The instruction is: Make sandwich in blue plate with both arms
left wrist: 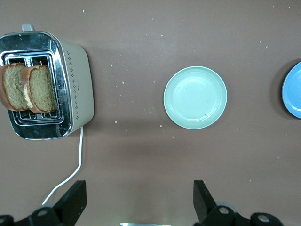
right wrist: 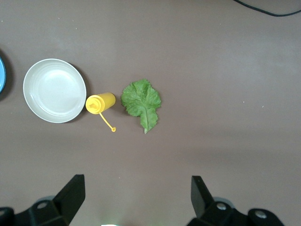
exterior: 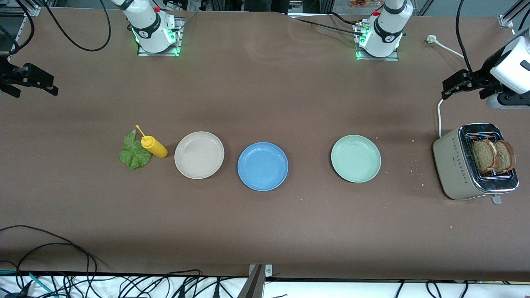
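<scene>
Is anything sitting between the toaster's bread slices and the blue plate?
Yes: the round pale green plate lies on the table between the beige toaster holding the two brown bread slices and the round blue plate.

The round mid-blue plastic plate (exterior: 262,166) is showing a smooth plain finish. The beige toaster (exterior: 455,165) is carrying a glossy chrome metal top. The brown table covering (exterior: 265,231) is appearing matt and smooth.

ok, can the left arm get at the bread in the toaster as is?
Probably yes. The left hand hangs open above the table by the toaster, and both bread slices stand up out of its slots with nothing over them. The white cord lies flat on the table.
</scene>
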You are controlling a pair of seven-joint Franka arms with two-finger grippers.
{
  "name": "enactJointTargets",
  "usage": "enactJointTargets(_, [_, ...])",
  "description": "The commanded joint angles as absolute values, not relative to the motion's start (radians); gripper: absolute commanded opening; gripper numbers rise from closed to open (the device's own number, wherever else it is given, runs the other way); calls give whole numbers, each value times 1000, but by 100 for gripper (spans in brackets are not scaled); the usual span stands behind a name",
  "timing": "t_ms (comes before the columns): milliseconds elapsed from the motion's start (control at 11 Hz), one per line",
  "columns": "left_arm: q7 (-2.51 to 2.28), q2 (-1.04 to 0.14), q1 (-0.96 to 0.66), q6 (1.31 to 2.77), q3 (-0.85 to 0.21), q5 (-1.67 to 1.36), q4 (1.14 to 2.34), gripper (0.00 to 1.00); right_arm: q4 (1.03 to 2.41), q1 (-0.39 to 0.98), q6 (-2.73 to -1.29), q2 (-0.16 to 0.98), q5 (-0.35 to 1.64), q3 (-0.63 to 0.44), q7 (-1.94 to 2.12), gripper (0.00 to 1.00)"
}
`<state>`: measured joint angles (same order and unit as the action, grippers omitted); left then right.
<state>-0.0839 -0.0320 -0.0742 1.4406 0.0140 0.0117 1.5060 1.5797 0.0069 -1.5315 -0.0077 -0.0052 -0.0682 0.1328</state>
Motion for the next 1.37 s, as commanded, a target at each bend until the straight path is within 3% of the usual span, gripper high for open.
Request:
enactJointTargets(0, [-58, -40, -64, 1419, 15, -9, 1480, 100, 1572, 8, -1516, -15, 11, -69, 123, 100])
enactJointTargets(729, [-40, -61, -26, 1428, 15, -6, 1482, 100, 1572, 8, -1516, -15, 11, -69, 123, 100])
enactJointTargets(1275, [-38, -172, 85, 1546, 15, -24, 1473, 100, 1572, 8, -1516, -15, 11, -69, 123, 100])
